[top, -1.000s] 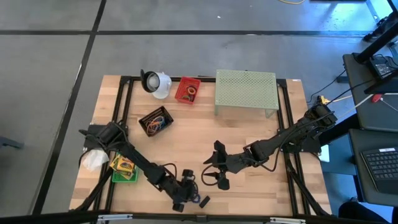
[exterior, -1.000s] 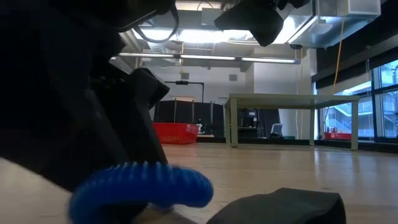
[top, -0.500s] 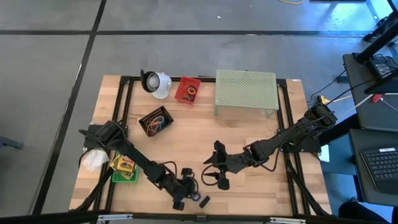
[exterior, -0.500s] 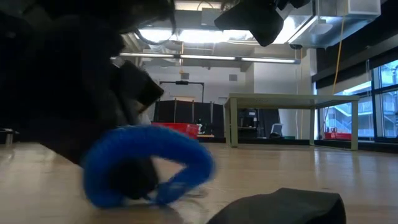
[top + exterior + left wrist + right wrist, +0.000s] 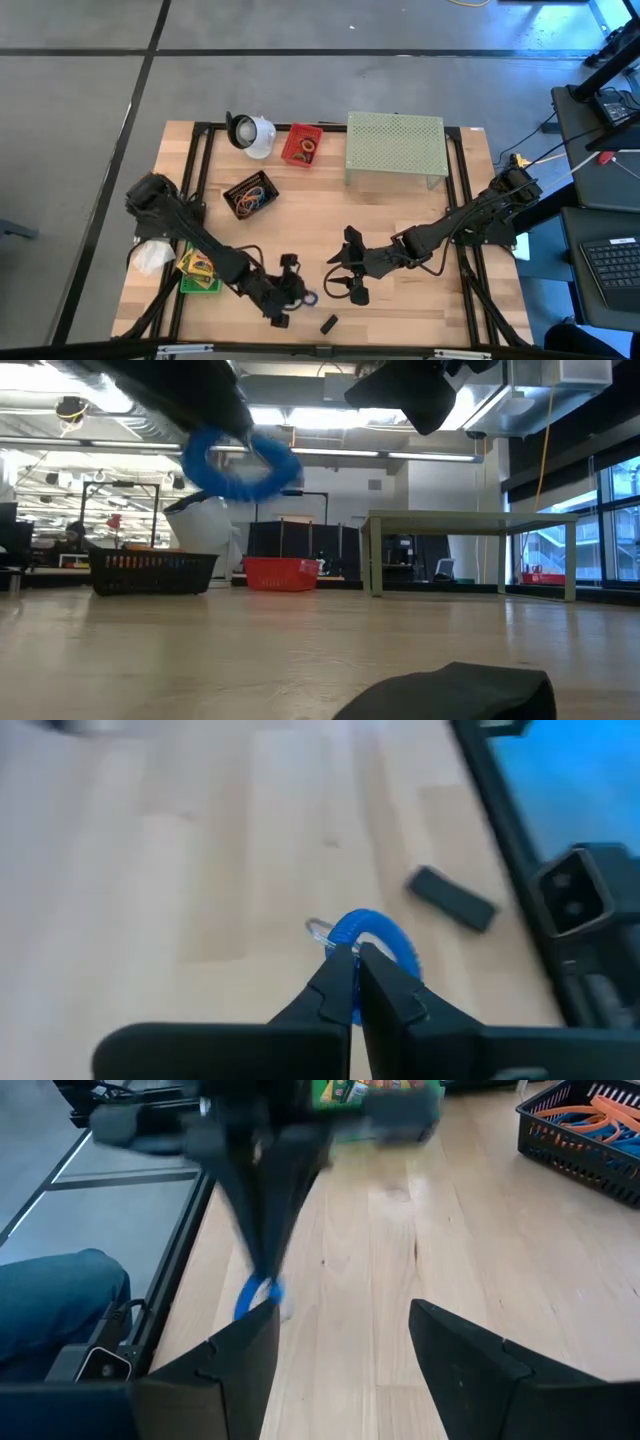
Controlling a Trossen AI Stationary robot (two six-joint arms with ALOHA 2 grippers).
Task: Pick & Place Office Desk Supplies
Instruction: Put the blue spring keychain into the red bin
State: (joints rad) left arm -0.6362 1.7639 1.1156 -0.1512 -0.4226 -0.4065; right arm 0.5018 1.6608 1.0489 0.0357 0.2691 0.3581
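A blue coiled loop (image 5: 380, 932) with a small clear ring (image 5: 317, 930) on it hangs above the table near the front edge, held by my shut left gripper (image 5: 356, 952). From above, the loop (image 5: 308, 297) shows at that gripper's (image 5: 298, 292) tip. A small black clip (image 5: 327, 324) lies flat on the wood just nearer the front edge, and fills the bottom of the low view (image 5: 450, 690). My right gripper (image 5: 340, 276) stands open a little to the right, with nothing between its fingers (image 5: 470, 1360). My left gripper pinches the loop's coiled band (image 5: 352, 942) between its two fingertips, on the side of the loop nearest the arm. The fingers (image 5: 215, 410) slant down from the table's left. The loop (image 5: 240, 460) hangs below them, lifted well clear of the wood.
A black basket of rubber bands (image 5: 250, 195), a red basket (image 5: 302, 146), a white cup-shaped object (image 5: 250, 133) and a pale green mesh stand (image 5: 395, 148) stand toward the far edge. Crayon boxes (image 5: 198, 270) and something white (image 5: 150, 257) lie at the left. Bare wood lies between the baskets and the grippers.
My left gripper has taken hold of the blue loop, which lay on the table, and has risen with it, drawing back a little toward the table's left and far side. The loop now hangs clear of the wood. The black clip has stayed where it was.
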